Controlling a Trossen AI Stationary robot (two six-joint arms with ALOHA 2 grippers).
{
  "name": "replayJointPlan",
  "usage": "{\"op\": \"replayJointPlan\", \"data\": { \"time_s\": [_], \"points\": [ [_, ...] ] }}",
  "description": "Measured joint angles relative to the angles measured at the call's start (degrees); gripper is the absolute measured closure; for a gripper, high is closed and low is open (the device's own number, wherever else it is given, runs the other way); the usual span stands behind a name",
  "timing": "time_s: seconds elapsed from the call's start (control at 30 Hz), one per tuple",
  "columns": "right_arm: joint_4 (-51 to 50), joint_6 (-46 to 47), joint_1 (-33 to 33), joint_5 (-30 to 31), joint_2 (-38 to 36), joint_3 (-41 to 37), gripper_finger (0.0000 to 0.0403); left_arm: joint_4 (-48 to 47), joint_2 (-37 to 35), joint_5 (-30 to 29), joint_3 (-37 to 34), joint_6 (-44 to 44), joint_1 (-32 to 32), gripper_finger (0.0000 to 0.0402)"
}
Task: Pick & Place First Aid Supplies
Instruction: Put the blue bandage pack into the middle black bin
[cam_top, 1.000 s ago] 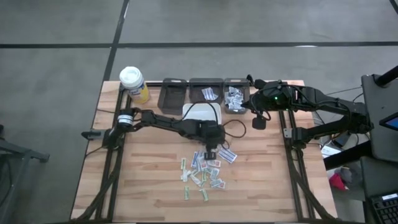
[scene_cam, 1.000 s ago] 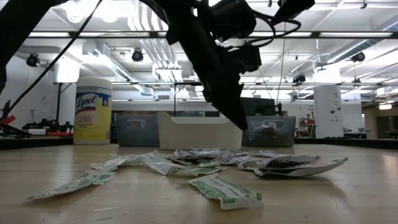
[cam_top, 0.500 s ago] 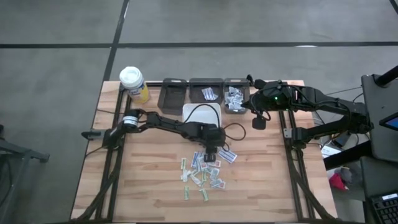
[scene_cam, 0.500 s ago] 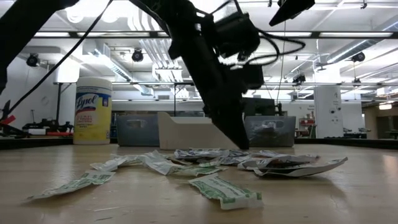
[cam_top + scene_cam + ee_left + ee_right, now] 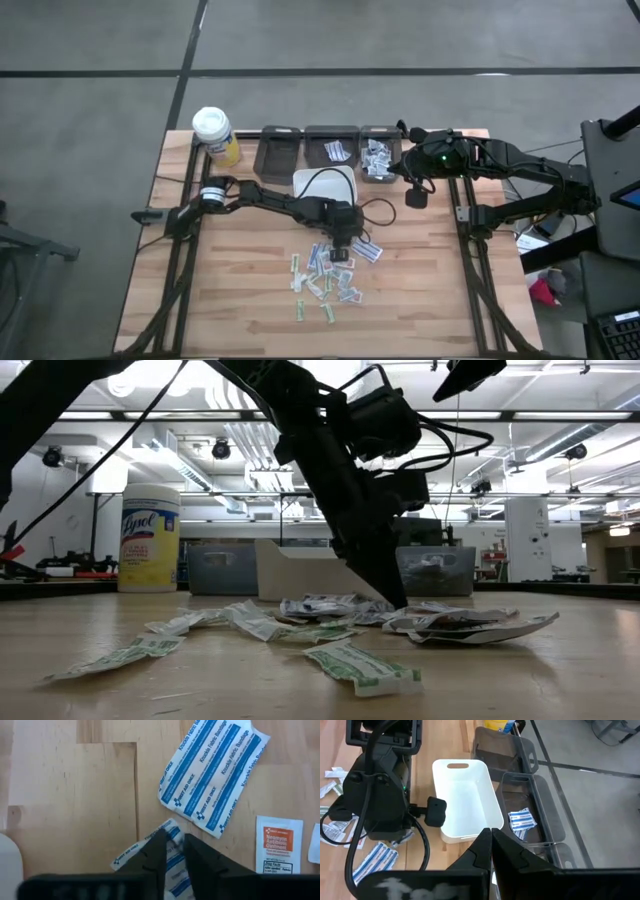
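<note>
Down at mid-table, left gripper (image 5: 173,851) with jaws narrowed to a slim gap astride the upper end of a blue-striped bandage strip (image 5: 170,865); whether actually pinched, impossible to tell. Just beyond the fingertips (image 5: 156,851), a larger blue-printed packet (image 5: 210,775) flat on the wood, an orange-labelled ointment packet (image 5: 279,845) beside it. Strewn from the table's centre toward its near edge, the remaining packets (image 5: 325,280), touching and overlapping. Along the far edge, three dark bins (image 5: 330,146), two holding sorted supplies, a white tray (image 5: 465,802) just in front, a yellow bottle (image 5: 214,135) at the far left corner. Parked high over the far right bins, right gripper (image 5: 491,842), fingers pressed together, holding nothing.
</note>
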Motion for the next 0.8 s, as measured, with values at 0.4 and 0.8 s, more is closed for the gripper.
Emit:
{"op": "replayJointPlan", "data": {
  "time_s": [0.4,0.8],
  "points": [
    [0.0,0.0,0.0,0.0,0.0,0.0,0.0394,-0.8,-3.3,-2.7,0.6,1.5,0.1,0.0400],
    [0.0,-0.9,0.0,-0.1,0.0,0.0,0.0394,10.4,-11.0,5.7,0.8,3.5,1.1,0.0401]
  ]
}}
